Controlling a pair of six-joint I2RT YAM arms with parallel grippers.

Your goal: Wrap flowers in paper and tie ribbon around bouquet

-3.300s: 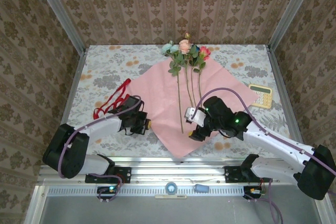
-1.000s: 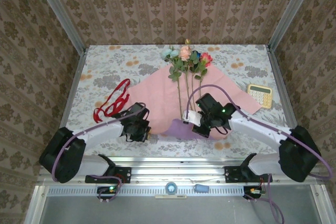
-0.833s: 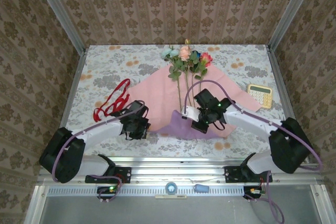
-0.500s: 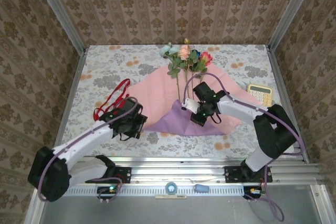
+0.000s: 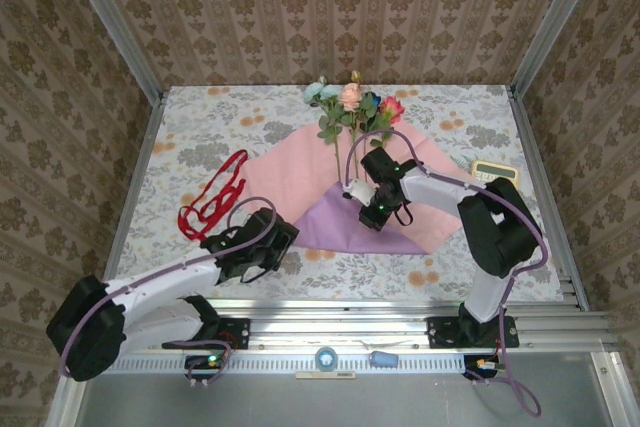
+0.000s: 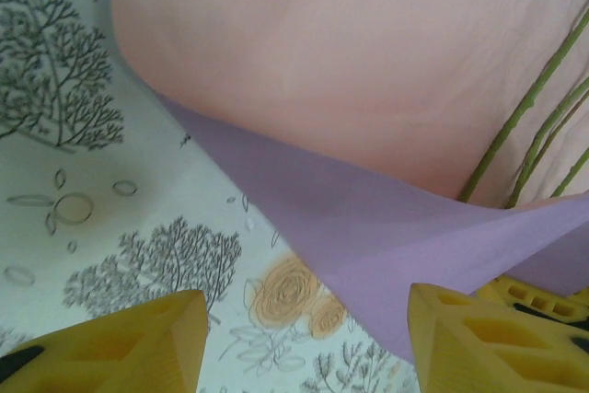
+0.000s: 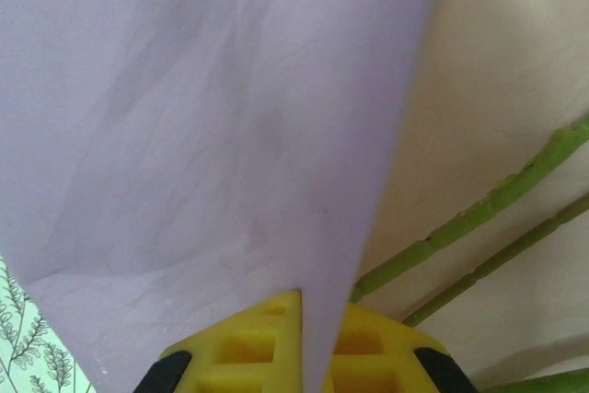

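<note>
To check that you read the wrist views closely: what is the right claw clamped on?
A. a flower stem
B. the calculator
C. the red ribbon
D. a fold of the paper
D: in the right wrist view the paper, lilac side showing, runs down into the shut right claw, while the stems of the flowers lie free beside it.
</note>
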